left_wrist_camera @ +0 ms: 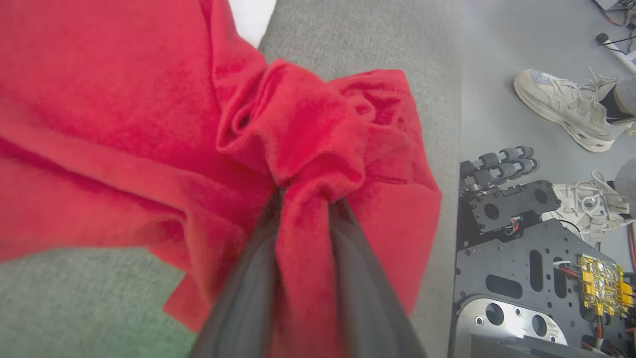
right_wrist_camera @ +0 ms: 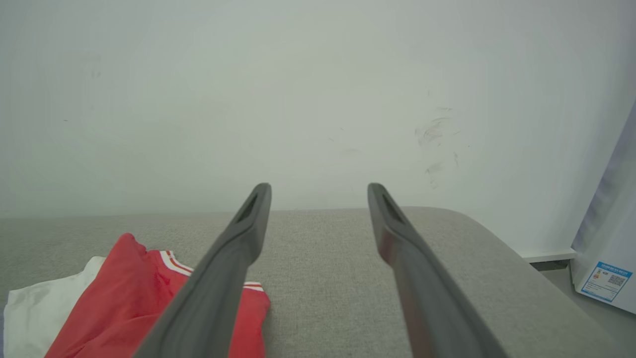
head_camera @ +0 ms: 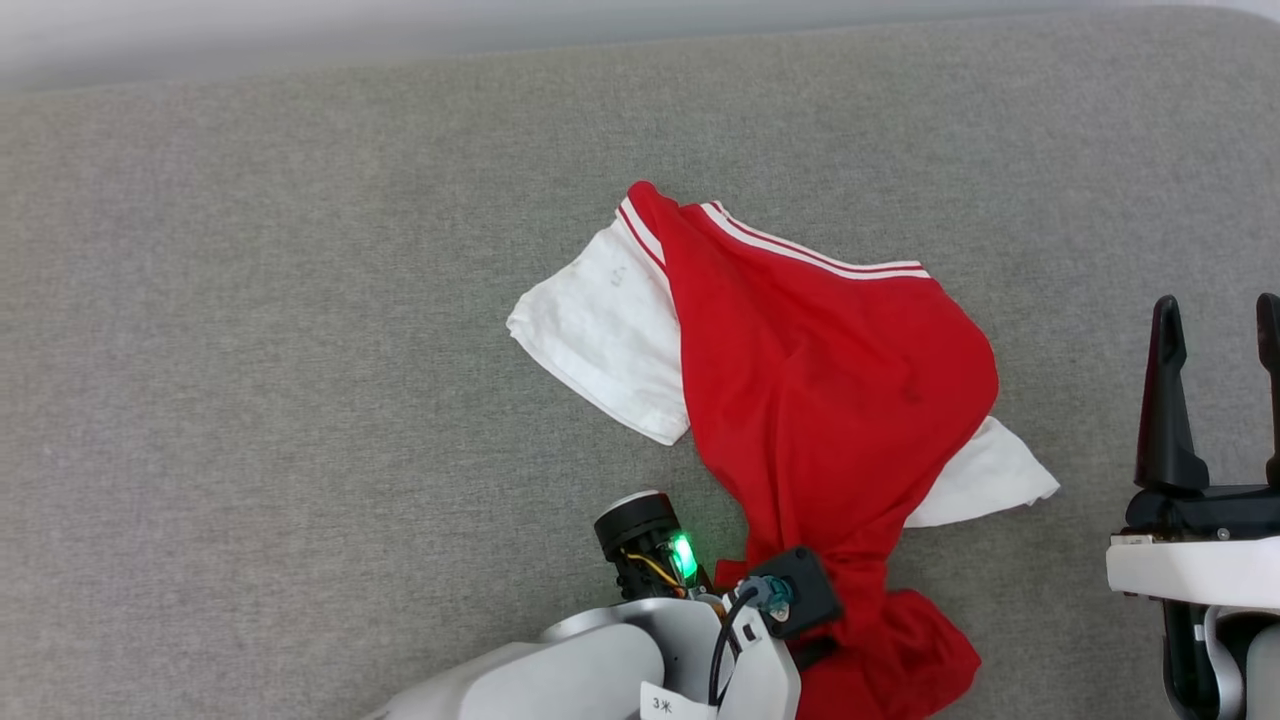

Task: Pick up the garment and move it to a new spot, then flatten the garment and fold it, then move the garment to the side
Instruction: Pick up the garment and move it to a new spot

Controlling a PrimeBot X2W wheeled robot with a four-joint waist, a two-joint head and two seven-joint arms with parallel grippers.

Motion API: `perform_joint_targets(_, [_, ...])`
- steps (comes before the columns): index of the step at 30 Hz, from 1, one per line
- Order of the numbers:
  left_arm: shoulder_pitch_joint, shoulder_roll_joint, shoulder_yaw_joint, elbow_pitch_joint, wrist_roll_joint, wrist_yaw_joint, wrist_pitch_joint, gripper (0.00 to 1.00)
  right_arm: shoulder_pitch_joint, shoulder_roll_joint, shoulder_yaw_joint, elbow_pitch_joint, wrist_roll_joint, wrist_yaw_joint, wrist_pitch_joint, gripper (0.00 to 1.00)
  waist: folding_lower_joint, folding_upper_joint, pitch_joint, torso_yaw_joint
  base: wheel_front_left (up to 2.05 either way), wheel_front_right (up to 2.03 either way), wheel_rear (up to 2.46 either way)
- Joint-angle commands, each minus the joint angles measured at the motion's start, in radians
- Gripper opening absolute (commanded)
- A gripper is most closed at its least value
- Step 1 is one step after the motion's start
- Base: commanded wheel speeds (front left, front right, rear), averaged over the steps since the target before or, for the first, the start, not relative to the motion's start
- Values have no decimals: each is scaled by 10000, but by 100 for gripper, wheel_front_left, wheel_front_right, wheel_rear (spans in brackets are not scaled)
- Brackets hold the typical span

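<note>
Farthest left, a white sleeve of the garment, spread on the grey cushion. Next, low in the head view, the left gripper, clamped on a twisted bunch of red cloth at the near end, fabric squeezed between its two dark fingers. Runs up and away from that grip, long axis from the near edge toward the striped trim at the far end, second sleeve peeking out on the right. Farther right, well apart from the cloth, the right gripper, fingers spread wide, holding nothing. Judged to be the move to a new spot: left arm nearer, most cloth lying ahead of it, likely to drag rather than lift clear.
</note>
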State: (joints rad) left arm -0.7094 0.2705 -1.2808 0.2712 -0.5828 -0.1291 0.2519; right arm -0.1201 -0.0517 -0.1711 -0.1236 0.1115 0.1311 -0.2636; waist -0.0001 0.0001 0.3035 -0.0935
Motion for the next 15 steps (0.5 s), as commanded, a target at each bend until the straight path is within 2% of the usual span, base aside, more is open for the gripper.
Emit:
perform_joint_targets(1, [-19,-82,-4,183,1,2,-294,100,-6,25,-8,31,-96,-7,-17,100,1,-1,-90,62,0,0,0])
perform_joint_targets(6, [-415,-490,334,1046,62,85,-2537,100,245,25,6,178,-123,-7,-17,100,1,-1,-588,222,0,0,0])
perform_joint_targets(10, [-465,-673,1002,1475,344,920,-4160,100,546,25,154,378,-207,-7,-17,100,1,-1,-1079,368,0,0,0])
perform_joint_targets(15, [-53,-573,1765,1581,372,1879,-4989,100,915,24,253,603,-242,-7,-17,100,1,-1,-1636,576,0,0,0])
